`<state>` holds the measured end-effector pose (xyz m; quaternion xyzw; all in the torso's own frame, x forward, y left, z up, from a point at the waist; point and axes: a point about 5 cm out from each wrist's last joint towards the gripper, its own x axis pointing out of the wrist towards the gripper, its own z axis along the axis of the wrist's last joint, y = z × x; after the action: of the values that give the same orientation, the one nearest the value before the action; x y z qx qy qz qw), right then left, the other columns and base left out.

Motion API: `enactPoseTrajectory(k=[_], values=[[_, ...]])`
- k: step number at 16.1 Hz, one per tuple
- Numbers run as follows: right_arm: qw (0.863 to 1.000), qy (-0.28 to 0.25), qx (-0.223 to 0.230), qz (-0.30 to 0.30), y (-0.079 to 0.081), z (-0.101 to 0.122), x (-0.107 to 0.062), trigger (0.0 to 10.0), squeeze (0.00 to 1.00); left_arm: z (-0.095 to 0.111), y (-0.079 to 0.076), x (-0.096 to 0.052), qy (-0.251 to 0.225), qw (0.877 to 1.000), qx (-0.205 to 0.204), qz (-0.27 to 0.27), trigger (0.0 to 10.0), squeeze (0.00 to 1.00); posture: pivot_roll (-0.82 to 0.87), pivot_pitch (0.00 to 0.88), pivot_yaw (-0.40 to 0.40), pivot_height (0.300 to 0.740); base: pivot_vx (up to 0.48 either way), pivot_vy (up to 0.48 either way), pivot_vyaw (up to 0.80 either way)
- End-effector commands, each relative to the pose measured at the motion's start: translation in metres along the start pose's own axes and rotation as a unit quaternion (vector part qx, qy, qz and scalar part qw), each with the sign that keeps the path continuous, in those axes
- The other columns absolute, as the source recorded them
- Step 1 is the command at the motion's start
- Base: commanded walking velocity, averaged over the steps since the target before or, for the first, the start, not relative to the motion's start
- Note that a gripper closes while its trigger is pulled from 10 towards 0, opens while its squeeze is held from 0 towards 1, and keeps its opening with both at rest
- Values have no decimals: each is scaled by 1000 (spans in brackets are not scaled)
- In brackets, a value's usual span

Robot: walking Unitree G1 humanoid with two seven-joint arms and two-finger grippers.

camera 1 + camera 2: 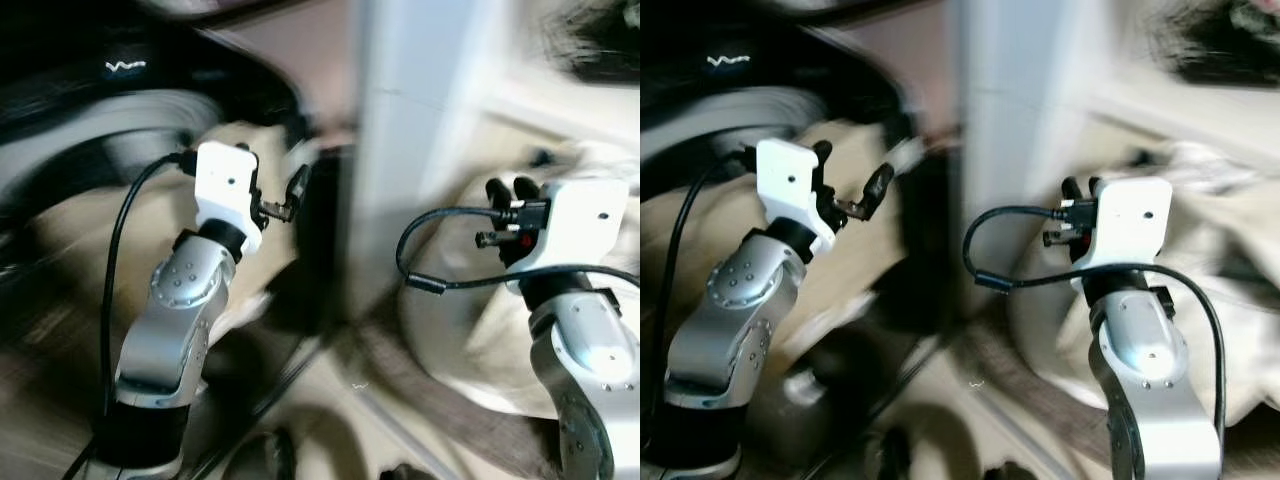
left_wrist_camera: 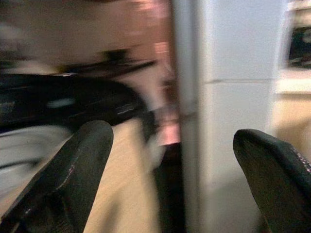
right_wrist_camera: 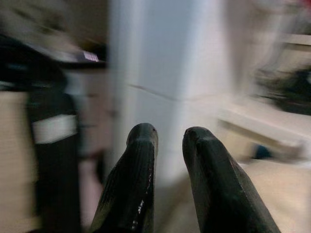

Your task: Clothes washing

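Robot mid-walk, views blurred: left gripper (image 2: 170,170) spread wide & empty, right gripper (image 3: 170,145) nearly closed, empty; white pillar (image 1: 420,150) ahead, no clothes handled yet.

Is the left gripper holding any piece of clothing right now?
No, in the left wrist view the left gripper has its two black fingers spread wide apart with nothing between them.

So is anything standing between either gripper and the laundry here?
Too blurred to settle: no clothes can be made out. The open left gripper and nearly closed right gripper both point toward a white upright panel, with nothing held.
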<state>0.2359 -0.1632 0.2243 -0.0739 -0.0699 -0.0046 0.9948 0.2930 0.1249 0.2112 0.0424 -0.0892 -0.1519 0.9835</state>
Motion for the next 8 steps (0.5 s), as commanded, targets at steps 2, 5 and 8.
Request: enactPoseTrajectory(k=[2,5,8], values=[[1000,-7,3,-3,-1,1,-2,10000,0,6,2,3,-4,1000,0,-2,10000,0,-89,49,46,740,0,0,0],[1000,-6,4,-9,-2,1,-2,10000,0,9,1,2,-9,1000,-1,-12,10000,0,-87,46,51,740,263,0,0],[1000,-6,6,-11,-3,1,-2,10000,0,9,2,3,-9,1000,-6,-9,10000,0,-87,44,51,740,477,0,0]])
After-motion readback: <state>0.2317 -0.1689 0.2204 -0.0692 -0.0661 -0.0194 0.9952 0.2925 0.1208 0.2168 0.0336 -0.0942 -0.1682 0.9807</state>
